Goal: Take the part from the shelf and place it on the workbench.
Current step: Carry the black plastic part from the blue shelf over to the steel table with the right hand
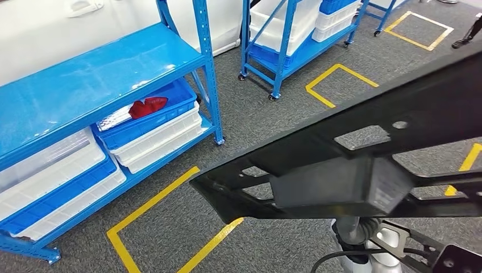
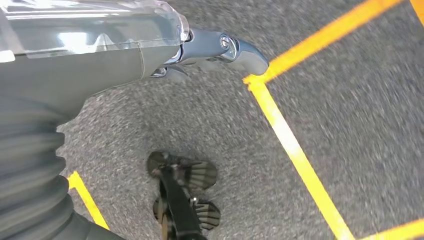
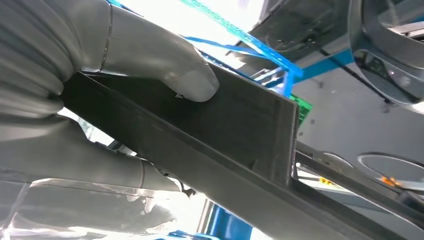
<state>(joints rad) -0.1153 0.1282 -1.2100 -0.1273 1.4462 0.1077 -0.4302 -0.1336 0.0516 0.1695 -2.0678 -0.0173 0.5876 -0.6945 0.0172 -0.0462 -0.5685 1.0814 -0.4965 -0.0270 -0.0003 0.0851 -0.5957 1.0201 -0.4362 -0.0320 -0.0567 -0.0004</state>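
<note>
My right hand (image 3: 100,100) grips the black part (image 1: 352,153), thumb pressed on its flat face; it spans four o'clock in my head view. My left hand (image 2: 200,50) hangs empty, fingers open, over the carpet (image 2: 350,110).

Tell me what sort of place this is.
Probably a factory or warehouse parts area: blue steel shelving stacked with plastic bins, yellow tape boxes marked on grey carpet, and a black frame part carried in the right hand.
</note>
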